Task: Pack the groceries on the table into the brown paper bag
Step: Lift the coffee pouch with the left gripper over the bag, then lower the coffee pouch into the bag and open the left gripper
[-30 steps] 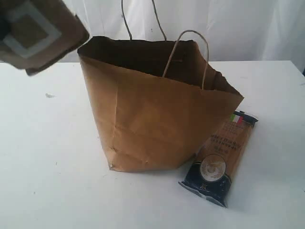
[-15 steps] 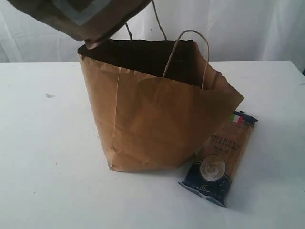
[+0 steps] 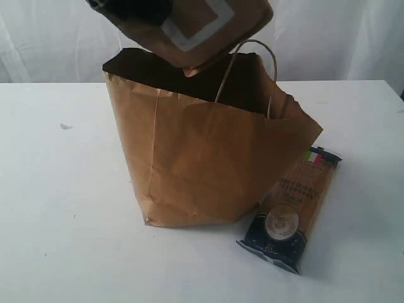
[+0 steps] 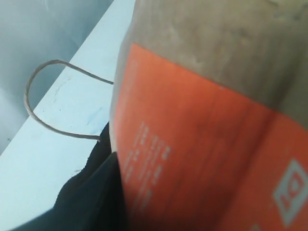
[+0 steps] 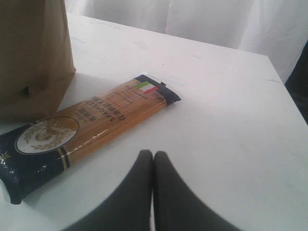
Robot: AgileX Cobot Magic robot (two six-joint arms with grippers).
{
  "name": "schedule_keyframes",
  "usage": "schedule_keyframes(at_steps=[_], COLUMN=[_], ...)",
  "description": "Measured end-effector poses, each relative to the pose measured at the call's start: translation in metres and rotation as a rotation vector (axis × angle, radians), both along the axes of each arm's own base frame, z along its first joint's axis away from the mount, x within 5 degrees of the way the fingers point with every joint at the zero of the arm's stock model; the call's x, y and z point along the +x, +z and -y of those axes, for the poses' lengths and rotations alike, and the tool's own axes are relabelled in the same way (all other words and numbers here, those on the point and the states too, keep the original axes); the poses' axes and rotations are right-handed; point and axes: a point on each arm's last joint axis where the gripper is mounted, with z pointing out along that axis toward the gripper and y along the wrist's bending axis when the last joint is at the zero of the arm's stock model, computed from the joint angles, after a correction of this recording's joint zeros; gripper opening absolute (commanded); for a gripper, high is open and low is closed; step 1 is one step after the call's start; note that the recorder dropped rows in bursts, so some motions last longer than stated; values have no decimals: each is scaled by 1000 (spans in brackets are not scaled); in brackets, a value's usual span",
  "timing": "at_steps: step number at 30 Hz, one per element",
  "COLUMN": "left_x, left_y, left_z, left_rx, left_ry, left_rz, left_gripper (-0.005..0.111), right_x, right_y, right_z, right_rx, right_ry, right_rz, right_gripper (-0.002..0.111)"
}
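Note:
The brown paper bag [image 3: 202, 164] stands open on the white table [image 3: 57, 208]. Just above its mouth hangs the brown kraft pouch [image 3: 196, 25] with a white square, tilted. My left gripper holds the pouch; one dark finger [image 3: 136, 7] shows at the top edge. In the left wrist view the pouch [image 4: 207, 120] and its orange label fill the frame, with a dark finger [image 4: 91, 197] beside it and a bag handle [image 4: 36, 82] behind. The spaghetti pack [image 3: 293, 208] lies flat against the bag's right side. My right gripper [image 5: 153, 156] is shut and empty, near the spaghetti pack [image 5: 86, 127].
White curtains hang behind the table. A small mark [image 3: 65, 126] lies on the table left of the bag. The bag's two loop handles [image 3: 252, 69] stand up at its rim. The table's far corner [image 5: 267, 60] shows in the right wrist view.
The pouch in my left gripper has travelled from the upper left to the right and now hangs over the bag's mouth. The bag and the spaghetti pack have not moved.

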Motion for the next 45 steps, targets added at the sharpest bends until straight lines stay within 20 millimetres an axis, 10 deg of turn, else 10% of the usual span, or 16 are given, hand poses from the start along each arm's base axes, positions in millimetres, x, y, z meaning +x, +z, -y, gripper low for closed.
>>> schedule_keyframes(at_steps=[45], left_x=[54], left_y=[-79], left_z=[17], left_rx=[391], left_ry=[84], left_rz=[-154], left_gripper=[3], right_x=[0], right_y=[0], right_z=[0], right_rx=[2], right_ry=[-1], right_rz=[0], right_gripper=[0])
